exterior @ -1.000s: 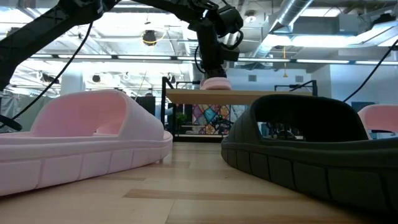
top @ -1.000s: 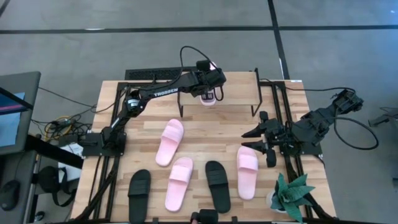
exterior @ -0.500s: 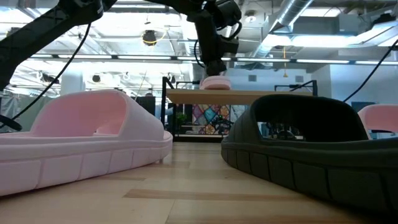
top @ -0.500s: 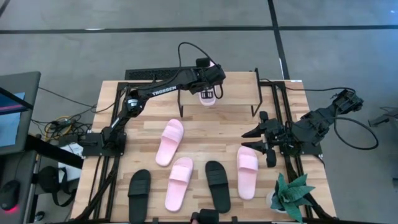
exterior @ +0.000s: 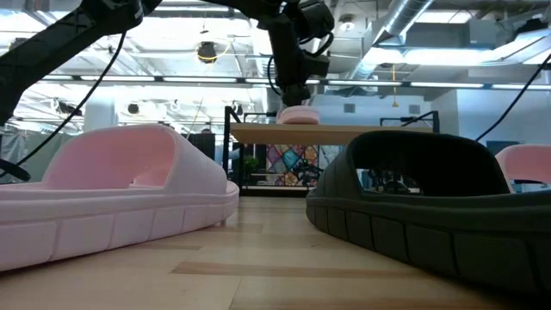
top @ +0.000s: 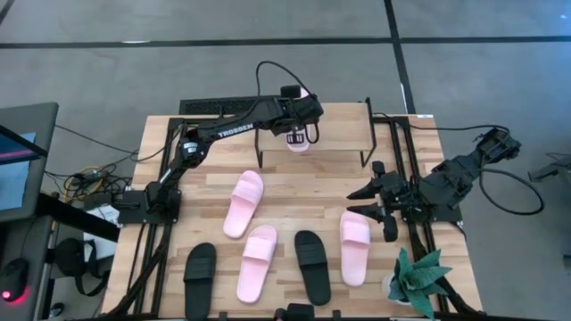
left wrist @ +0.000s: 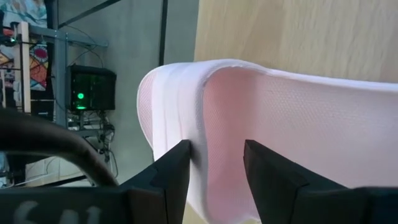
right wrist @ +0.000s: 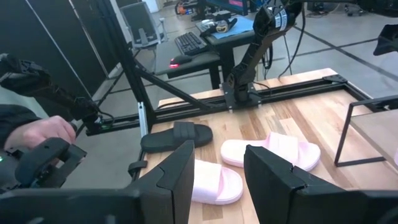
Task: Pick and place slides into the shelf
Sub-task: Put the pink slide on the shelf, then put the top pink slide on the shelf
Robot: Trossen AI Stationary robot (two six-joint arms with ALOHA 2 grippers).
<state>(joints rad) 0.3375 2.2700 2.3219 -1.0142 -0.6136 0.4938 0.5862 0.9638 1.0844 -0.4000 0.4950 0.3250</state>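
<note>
One pale pink slide [top: 299,143] lies sole down on the shelf's light-wood top board [top: 343,125], near its left end. My left gripper [top: 301,127] hovers just above it, open; in the left wrist view its fingers [left wrist: 174,171] stand on either side of the edge of the slide's strap. The low view shows a small gap between the gripper [exterior: 297,93] and the slide [exterior: 299,114]. Three pink slides [top: 243,203] [top: 257,261] [top: 354,247] and two black ones [top: 199,278] [top: 312,266] lie on the table. My right gripper [top: 370,203] waits open at the table's right side.
A potted plant [top: 419,281] stands at the table's near right corner. Black frame rails [top: 165,178] run along both table sides. The right half of the shelf's top board is bare. A person's hand [right wrist: 37,134] shows beyond the table in the right wrist view.
My left gripper has risen a little off the pink slide on the shelf. The slide has stayed where it was on the top board.
</note>
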